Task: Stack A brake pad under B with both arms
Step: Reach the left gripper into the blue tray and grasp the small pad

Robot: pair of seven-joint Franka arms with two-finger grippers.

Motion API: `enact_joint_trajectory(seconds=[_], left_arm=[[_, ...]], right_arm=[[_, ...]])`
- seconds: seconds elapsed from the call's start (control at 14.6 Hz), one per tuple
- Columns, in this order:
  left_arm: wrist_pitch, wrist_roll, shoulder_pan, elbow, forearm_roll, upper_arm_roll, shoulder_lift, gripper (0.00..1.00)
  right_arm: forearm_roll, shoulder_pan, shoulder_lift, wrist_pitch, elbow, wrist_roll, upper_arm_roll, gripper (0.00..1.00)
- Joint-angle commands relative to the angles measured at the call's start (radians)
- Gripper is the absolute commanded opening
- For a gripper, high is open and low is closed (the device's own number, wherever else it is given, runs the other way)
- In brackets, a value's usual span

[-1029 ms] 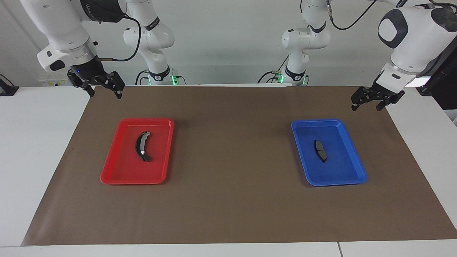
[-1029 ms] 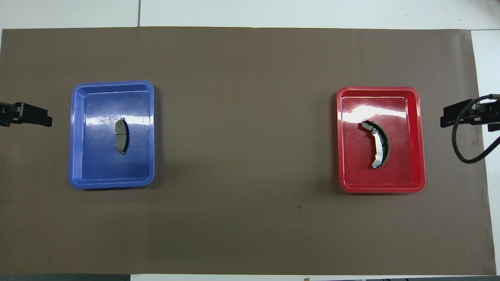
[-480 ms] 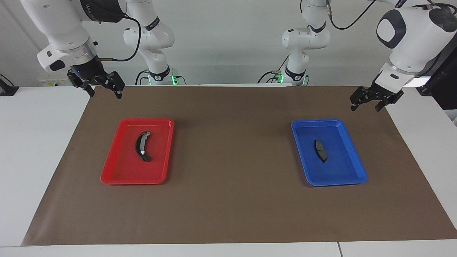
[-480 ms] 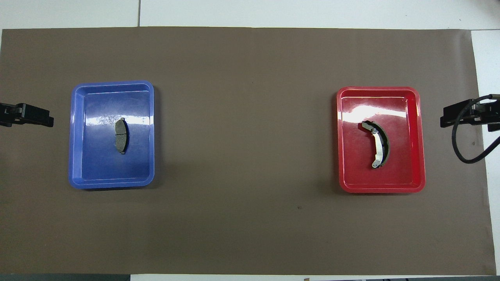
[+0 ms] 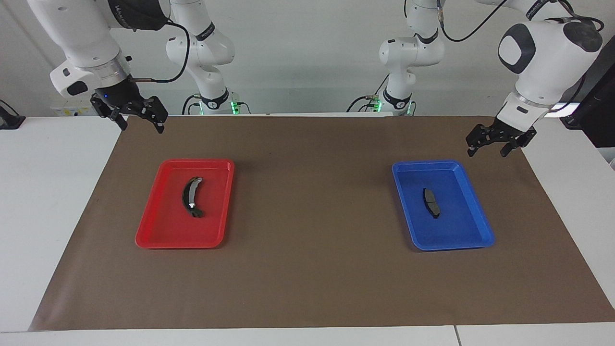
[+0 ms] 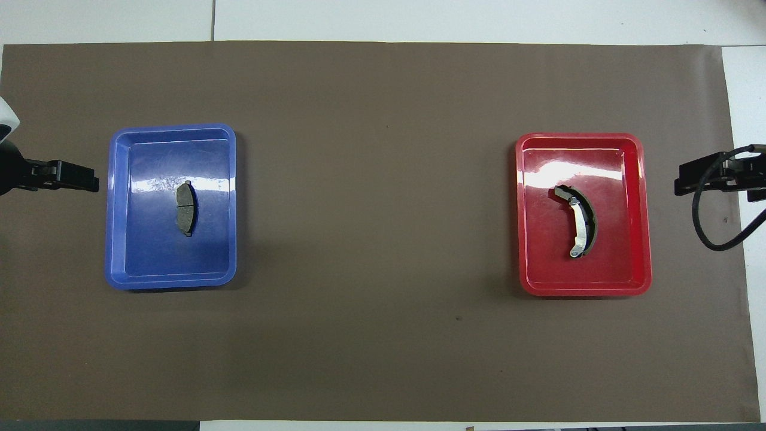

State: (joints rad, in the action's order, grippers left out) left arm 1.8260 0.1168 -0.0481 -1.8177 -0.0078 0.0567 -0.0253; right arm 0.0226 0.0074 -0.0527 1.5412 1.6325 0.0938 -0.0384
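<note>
The short dark-grey brake pad A (image 5: pixel 431 202) lies in the blue tray (image 5: pixel 444 163) toward the left arm's end; it also shows in the overhead view (image 6: pixel 186 208). The long crescent piece B (image 5: pixel 190 197) lies in the red tray (image 5: pixel 197 162) toward the right arm's end, its silver strip up in the overhead view (image 6: pixel 577 221). My left gripper (image 5: pixel 486 151) hangs open and empty over the mat just outside the blue tray's rim (image 6: pixel 173 127). My right gripper (image 5: pixel 142 126) hangs open and empty over the mat's edge, apart from the red tray (image 6: pixel 577 136).
A brown mat (image 5: pixel 312 216) covers most of the white table. The two trays stand far apart on it. A black cable (image 6: pixel 709 227) loops by the right gripper (image 6: pixel 679 179). The left gripper (image 6: pixel 93 181) shows at the overhead view's edge.
My left gripper has moved down and in toward the blue tray. The right arm has stayed still. Both pieces lie as before.
</note>
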Motion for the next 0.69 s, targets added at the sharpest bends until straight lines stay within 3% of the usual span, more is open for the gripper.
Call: enact_joint_trajectory(seconds=[0.0,0.34,0.62], left_arm=[[0.122,-0.058,-0.039,-0.115,0.019,-0.001,-0.028,0.99],[0.364,-0.143,-0.090,-0.262,0.020,-0.003,0.043,0.99],[0.511,-0.158,-0.110,-0.302,0.020,-0.001,0.142,0.99]], right_arm=[[-0.009,-0.014,-0.016,0.019,0.023,-0.012,0.006,1.00],[-0.010,-0.015,-0.018,0.014,0.024,-0.012,0.006,1.00],[-0.010,-0.024,-0.022,0.019,0.036,-0.014,0.002,1.00]])
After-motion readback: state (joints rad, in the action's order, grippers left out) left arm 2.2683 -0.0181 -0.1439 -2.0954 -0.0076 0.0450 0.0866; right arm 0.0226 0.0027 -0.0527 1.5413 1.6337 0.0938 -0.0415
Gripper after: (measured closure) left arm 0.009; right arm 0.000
